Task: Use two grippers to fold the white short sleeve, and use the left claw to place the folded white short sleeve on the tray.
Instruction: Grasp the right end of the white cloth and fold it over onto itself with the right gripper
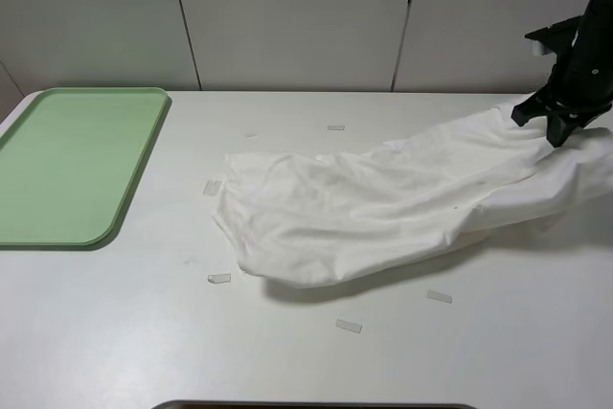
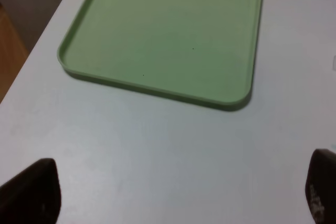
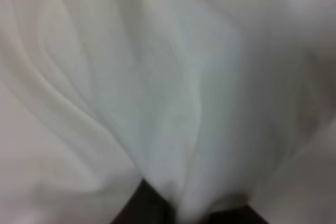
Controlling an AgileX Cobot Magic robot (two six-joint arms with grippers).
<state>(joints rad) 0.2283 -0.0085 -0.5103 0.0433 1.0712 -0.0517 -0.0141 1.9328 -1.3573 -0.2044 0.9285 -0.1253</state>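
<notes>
We see the white short sleeve (image 1: 383,203) plain, with no print, on a matte white bench (image 1: 144,332). Left of the shirt, the tray (image 1: 77,160) is an even pale green. The right end effector (image 1: 558,126) and left end effector (image 2: 177,192) are black.

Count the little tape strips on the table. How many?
5 tape strips: one behind the white shirt, one at its left edge, one near its front-left corner, two in front. More may hide underneath.
</notes>
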